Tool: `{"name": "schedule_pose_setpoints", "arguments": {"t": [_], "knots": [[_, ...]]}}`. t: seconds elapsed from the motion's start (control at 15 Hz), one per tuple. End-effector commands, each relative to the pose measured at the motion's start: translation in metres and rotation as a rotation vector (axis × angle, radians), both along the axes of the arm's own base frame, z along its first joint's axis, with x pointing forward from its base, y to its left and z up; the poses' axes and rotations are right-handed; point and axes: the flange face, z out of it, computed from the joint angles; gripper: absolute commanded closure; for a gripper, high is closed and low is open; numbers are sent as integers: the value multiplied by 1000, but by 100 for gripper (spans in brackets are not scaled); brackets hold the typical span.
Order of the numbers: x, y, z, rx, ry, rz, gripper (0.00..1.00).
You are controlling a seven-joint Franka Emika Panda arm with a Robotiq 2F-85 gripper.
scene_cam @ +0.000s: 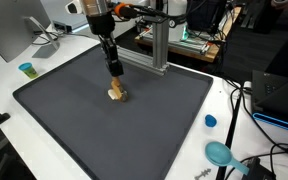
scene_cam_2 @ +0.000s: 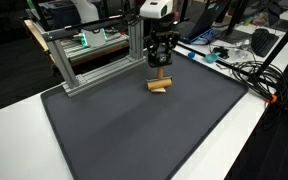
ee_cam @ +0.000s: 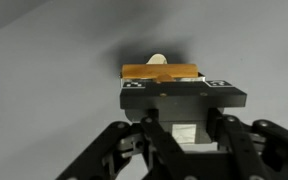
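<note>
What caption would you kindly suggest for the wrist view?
End effector holding a small wooden roller above a dark grey mat.

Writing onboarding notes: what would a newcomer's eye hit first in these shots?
The end effector holds a small tan wooden piece above the back of a large dark mat. Close behind them, at the mat's edge, stands an aluminium frame. In an exterior view a teal cup sits on the white table off the mat's corner.
</note>
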Motion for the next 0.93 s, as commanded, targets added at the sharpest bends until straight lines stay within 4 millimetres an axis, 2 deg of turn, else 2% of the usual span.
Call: {"name": "schedule_pose_setpoints", "arguments": {"t": [0.0, 0.2, 0.47, 0.67, 0.87], "knots": [[-1, 20, -32, 36, 111, 14, 79], [-4, 30, -38, 26, 158, 13, 79], [-19, 24, 0, 3, 135, 29, 79], [-31, 10, 38, -50, 8, -59, 79], [-31, 5, 53, -119, -52, -117, 79]]}}
